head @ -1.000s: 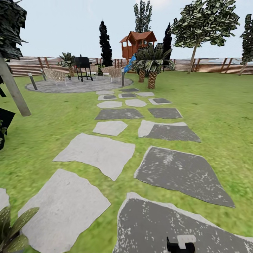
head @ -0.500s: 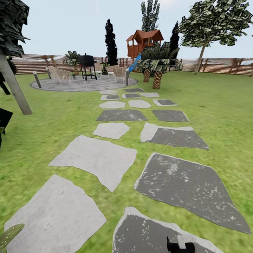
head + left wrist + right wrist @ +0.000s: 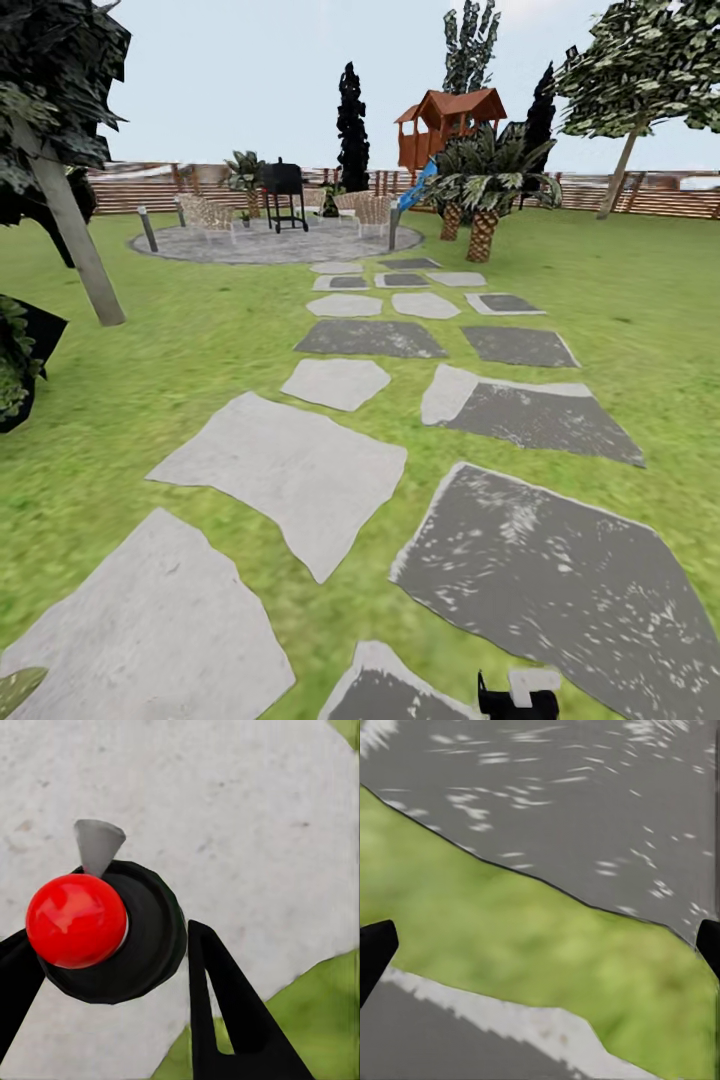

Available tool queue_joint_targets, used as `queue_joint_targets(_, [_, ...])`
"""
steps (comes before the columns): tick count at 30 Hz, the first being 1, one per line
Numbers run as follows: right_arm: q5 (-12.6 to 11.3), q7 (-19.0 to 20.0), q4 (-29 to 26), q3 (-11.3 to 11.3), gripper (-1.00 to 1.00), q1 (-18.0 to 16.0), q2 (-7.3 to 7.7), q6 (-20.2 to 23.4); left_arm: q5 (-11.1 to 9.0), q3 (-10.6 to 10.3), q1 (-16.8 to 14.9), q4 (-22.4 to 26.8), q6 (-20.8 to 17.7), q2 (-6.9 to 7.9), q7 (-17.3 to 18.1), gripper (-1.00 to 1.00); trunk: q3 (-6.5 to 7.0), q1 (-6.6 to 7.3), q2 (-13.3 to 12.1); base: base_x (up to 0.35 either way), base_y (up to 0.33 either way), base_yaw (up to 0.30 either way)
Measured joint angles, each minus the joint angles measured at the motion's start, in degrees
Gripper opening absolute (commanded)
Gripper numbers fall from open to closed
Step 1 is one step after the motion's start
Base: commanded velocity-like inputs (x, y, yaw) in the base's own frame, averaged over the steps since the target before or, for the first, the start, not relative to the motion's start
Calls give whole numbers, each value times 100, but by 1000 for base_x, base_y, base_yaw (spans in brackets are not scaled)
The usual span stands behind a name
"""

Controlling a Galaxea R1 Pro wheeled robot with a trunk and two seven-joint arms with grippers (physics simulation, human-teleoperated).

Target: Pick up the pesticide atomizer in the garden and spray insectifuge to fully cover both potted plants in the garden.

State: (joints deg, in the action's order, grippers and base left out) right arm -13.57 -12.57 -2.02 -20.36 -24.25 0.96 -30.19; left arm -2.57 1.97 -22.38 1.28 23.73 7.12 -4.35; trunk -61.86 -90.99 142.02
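A green lawn [image 3: 640, 300] carries a double line of grey stepping stones [image 3: 285, 465], pale and dark, running toward 12 o'clock. They end at a round paved patio [image 3: 270, 243] at 11 o'clock, where a black grill [image 3: 285, 193] and wicker chairs [image 3: 205, 215] stand.
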Motion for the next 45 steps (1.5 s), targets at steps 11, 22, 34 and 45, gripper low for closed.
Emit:
queue_joint_targets(11, [4, 13, 0, -4, 100, 0, -4, 11, -1, 1, 20, -1, 3, 2, -1, -100, 0, 0, 0, 335, -36, 1])
queue_joint_targets(22, [7, 7, 1, -6, 100, 0, -25, 5, -8, 0, 70, 9, 7, -7, -2, -100, 0, 0, 0, 341, 0, 33])
queue_joint_targets(34, [-1, 1, 3, -5, 100, 0, -26, 3, -3, -1, 70, 9, 7, -8, -1, -100, 0, 0, 0, 341, 0, 190])
queue_joint_targets(45, [3, 1, 8, -4, 100, 0, -26, 6, -1, -1, 70, 8, 7, -15, -1, -100, 0, 0, 0, 341, 0, 6])
